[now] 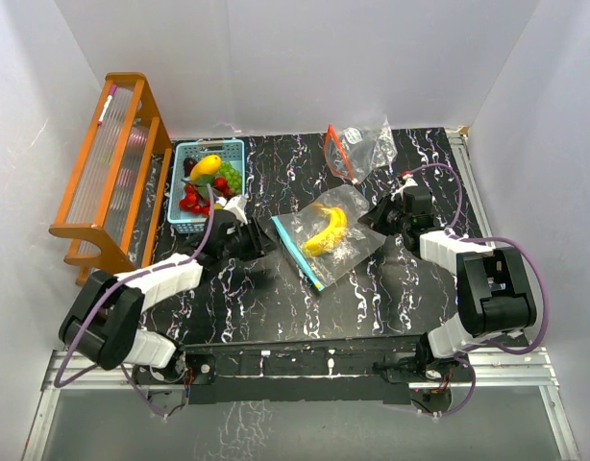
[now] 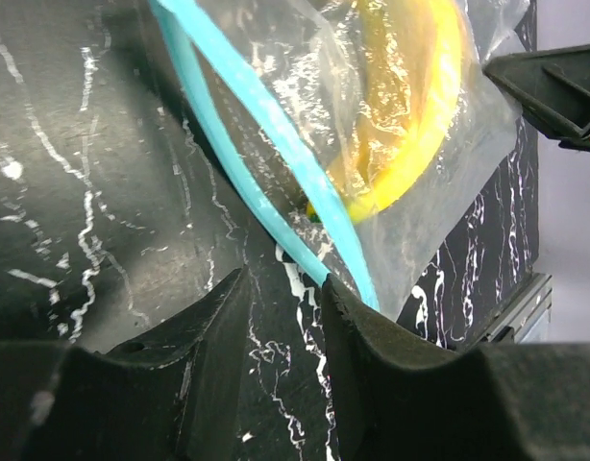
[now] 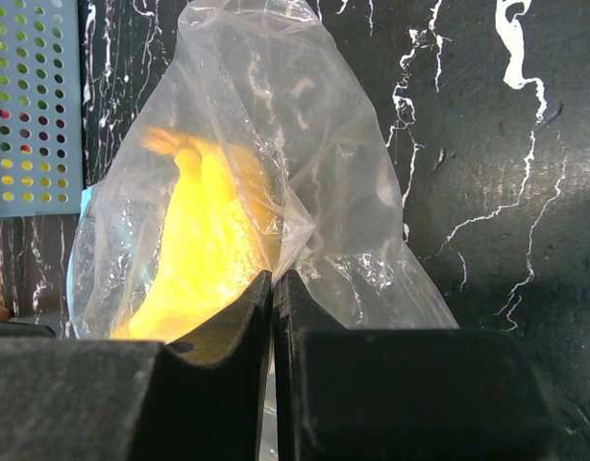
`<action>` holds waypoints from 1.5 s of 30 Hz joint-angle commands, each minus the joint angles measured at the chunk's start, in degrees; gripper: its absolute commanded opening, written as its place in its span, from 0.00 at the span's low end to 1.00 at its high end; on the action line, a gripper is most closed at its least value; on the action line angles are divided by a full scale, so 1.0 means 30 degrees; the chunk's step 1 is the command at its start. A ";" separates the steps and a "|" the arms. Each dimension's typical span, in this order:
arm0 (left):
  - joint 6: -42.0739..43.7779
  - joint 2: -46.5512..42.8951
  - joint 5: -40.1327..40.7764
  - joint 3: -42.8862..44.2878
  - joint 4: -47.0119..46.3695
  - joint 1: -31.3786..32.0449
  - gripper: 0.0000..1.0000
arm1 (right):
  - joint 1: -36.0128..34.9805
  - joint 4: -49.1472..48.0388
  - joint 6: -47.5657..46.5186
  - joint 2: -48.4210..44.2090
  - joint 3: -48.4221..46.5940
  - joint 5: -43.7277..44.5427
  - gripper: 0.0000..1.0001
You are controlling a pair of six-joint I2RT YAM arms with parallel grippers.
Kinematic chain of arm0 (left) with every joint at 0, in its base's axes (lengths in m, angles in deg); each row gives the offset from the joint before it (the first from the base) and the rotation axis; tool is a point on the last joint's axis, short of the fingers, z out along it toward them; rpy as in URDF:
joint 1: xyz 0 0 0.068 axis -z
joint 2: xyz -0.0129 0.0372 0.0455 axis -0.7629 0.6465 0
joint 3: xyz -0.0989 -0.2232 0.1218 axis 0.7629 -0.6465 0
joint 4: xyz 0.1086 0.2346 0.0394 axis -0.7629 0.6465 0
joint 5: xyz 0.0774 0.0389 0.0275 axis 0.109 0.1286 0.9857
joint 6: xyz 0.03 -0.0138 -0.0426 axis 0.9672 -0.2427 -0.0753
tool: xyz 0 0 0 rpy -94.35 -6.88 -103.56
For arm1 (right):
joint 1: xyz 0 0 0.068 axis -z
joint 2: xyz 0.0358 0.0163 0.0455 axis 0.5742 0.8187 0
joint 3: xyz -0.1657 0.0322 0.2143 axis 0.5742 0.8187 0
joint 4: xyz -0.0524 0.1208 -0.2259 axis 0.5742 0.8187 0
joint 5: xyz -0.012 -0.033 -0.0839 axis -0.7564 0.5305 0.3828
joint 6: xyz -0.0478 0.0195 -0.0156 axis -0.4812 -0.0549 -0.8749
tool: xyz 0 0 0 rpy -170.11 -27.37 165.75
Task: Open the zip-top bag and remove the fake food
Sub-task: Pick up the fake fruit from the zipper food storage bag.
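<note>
- L tool (image 2: 283,288) closest in L wrist view: jaws apart w/ narrow gap, black marbled counter (image 2: 103,192) showing thru, nothing clamped.
- Blue zip strip (image 2: 266,125) of zip-top bag (image 2: 439,226) running down to tip of finger (image 2: 391,355) on right of that view; touching or not, can't tell.
- Zip sealed or parted: can't tell either.
- R tool (image 3: 273,279) closed tight on bag's clear film at end opposite zip; film bunched up above fingertips.
- Yellow banana (image 1: 326,230) inside bag, approx. mid-counter, btwn the two tools.
- Bag over counter, zip end toward L tool, other end held up by R tool.
- Light-blue basket (image 1: 208,145) at back left, just beyond L tool.
- Fake fruit in basket: red strawberries (image 1: 191,200), green grapes (image 1: 230,179), yellow-orange rounded piece (image 1: 207,168) on top.
- Second clear bag (image 1: 364,146) w/ orange zip at back of counter, near rear wall, apart from first bag.
- Wooden rack (image 1: 112,182) left of basket, off counter edge.
</note>
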 commanded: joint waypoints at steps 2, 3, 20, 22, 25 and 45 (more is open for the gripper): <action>-0.0559 0.1892 -0.1426 0.0768 -0.1851 0.0824 0.34 | 0.0015 -0.1106 0.0337 -0.0352 -0.0890 -0.0795 0.08; -0.0555 0.2449 -0.1594 0.1045 -0.1781 0.1060 0.34 | 0.0004 -0.1103 0.0398 -0.0418 -0.0898 -0.0864 0.08; -0.1997 0.6468 -0.1587 0.2936 -0.4242 0.1915 0.21 | -0.0033 -0.0885 0.0537 -0.0949 -0.0679 -0.1191 0.08; -0.2217 0.6703 -0.1472 0.3026 -0.4836 0.1918 0.24 | -0.0028 -0.0854 0.0537 -0.1035 -0.0543 -0.1186 0.08; -0.2438 0.6788 -0.1248 0.3084 -0.5798 0.1922 0.30 | -0.0042 -0.0895 0.0536 -0.1174 -0.0327 -0.1183 0.08; -0.2498 1.0004 -0.4228 0.6189 -0.8125 0.3076 0.69 | -0.0100 -0.1285 0.0524 -0.0871 0.0067 -0.1074 0.08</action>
